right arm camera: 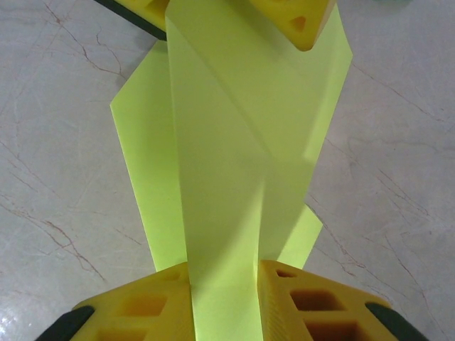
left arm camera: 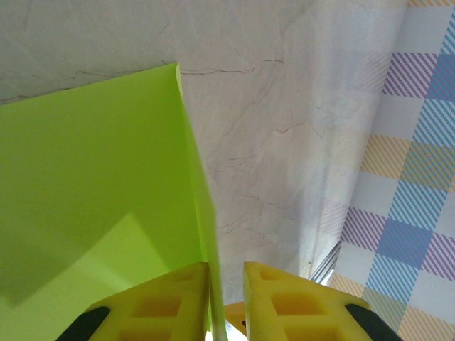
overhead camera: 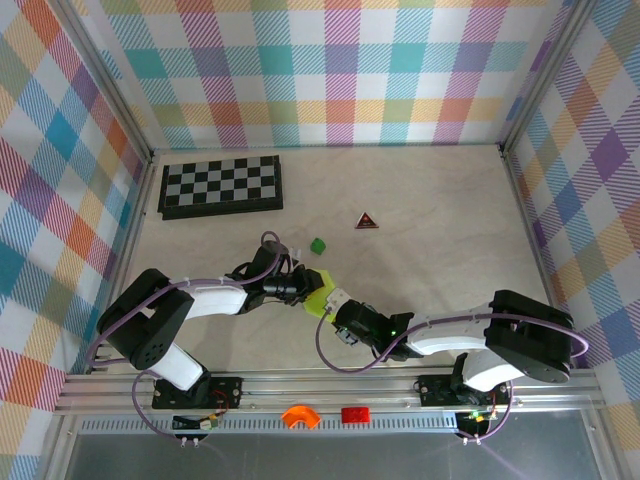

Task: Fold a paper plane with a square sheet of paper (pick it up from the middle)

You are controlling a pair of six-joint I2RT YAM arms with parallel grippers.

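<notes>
The paper plane [overhead camera: 318, 294] is a lime yellow-green folded sheet held between the two grippers, just in front of the arm bases. In the right wrist view the folded paper [right arm camera: 227, 142] fills the gap between my right gripper [right arm camera: 224, 266] jaws, and both yellow fingers touch it. The left gripper's yellow fingertips [right arm camera: 302, 18] reach in at its far end. In the left wrist view the paper [left arm camera: 92, 192] spreads out to the left. Its folded edge runs between my left gripper [left arm camera: 226, 266] jaws against the left finger, with a narrow gap to the right finger.
A black-and-grey chessboard [overhead camera: 221, 186] lies at the back left. A tiny dark green block [overhead camera: 318, 245] and a red-and-black triangle [overhead camera: 367, 221] sit mid-table behind the grippers. Checkered walls enclose three sides. The metal rail [overhead camera: 330, 390] runs along the near edge.
</notes>
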